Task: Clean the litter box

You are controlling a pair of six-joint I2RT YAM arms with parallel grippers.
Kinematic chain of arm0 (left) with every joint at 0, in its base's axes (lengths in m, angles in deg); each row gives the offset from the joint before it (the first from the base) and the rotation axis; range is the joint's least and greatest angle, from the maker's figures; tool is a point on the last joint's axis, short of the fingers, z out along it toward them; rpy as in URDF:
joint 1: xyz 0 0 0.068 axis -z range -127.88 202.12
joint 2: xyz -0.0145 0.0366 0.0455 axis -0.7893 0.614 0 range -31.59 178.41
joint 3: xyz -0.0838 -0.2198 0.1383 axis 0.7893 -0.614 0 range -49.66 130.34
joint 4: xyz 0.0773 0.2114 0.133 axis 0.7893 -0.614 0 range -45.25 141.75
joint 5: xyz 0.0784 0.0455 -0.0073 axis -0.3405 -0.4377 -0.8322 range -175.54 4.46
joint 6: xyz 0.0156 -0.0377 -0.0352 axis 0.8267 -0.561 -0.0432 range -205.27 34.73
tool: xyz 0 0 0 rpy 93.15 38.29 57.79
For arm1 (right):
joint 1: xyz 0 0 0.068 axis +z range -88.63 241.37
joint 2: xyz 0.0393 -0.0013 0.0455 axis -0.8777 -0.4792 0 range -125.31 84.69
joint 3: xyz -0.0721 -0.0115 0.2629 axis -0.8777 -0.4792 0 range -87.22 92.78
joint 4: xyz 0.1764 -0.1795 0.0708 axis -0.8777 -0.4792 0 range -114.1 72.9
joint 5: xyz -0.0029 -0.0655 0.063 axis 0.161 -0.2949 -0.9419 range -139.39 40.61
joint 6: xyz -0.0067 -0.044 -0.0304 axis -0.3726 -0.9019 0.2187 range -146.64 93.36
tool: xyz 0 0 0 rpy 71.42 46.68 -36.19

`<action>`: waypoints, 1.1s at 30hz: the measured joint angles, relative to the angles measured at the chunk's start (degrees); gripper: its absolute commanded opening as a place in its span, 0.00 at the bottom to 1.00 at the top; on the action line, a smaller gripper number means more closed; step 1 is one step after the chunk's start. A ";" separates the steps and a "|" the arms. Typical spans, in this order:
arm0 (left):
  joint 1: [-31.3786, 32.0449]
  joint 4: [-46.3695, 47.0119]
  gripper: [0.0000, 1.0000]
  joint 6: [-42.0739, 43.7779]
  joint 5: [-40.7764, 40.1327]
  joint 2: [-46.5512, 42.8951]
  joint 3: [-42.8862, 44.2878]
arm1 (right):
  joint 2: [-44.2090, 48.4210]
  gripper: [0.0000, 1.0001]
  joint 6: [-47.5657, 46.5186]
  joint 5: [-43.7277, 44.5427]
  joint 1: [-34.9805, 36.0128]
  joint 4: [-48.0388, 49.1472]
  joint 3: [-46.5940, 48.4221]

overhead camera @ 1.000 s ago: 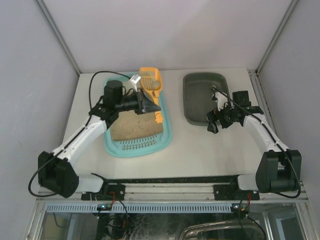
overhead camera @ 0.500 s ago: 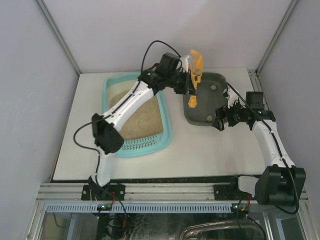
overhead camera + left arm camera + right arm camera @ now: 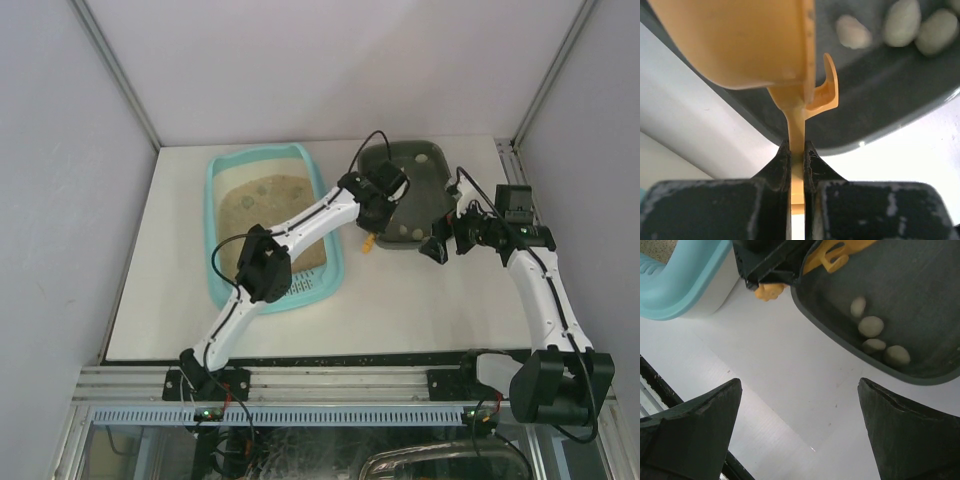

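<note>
Litter box (image 3: 213,240) sits on bench (image 3: 400,300), left of centre, long axis front-to-back. Grate strip at near end, tan litter (image 3: 265,200) inside. Dark grey tray (image 3: 432,200) is just to its right, not touching.

L arm stretches across the box's right rim. L fingers (image 3: 782,165) are clamped tight on the thin handle of a yellow scoop (image 3: 740,40). Scoop bowl is over grey tray's near-left corner, prob. tilted; top view hides most of it behind the wrist. Handle end pokes out over bench btw the two trays.

Several pale clumps (image 3: 871,326) lie in the grey tray.

R fingers (image 3: 695,415) are wide apart w/ nothing held, hovering over bench by grey tray's near edge.
</note>
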 measured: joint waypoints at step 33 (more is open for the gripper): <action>-31.74 -7.15 0.00 -3.76 26.43 -37.35 -36.20 | -2.78 1.00 -1.79 2.71 11.78 2.89 5.79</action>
